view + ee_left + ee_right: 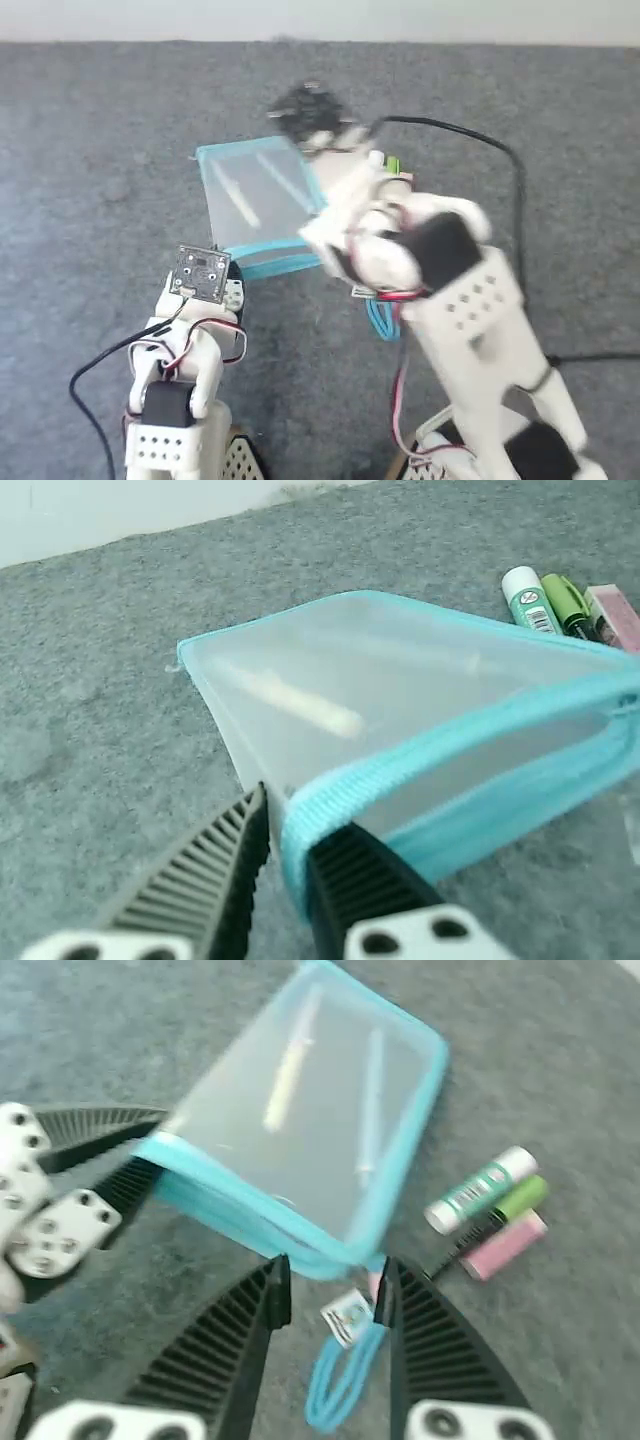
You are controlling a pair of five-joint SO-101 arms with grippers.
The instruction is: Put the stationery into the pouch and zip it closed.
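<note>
Left pincer [288,830] is clamping pouch [400,690] at its zipper rim, pouch lying on counter [100,150]. Right pincer [332,1265] is hovering released over pouch corner. Glue stick [478,1188] is lying just beside. Judgement: grip stick mid-barrel, feed along opening.

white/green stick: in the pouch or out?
Out. The white and green stick lies on the grey mat outside the pouch, beside a green marker and pink block.

High cam: fixed overhead, looks down on counter [90,150], wall [320,20] at far edge; mid range. L wrist cam: low, v. close behind left end effector [290,820], faces fwd onto pouch [400,710]. R wrist cam: higher, looks down past right end effector [332,1265]. All 3 share pouch; both wrist cams share stationery [490,1210].
</note>
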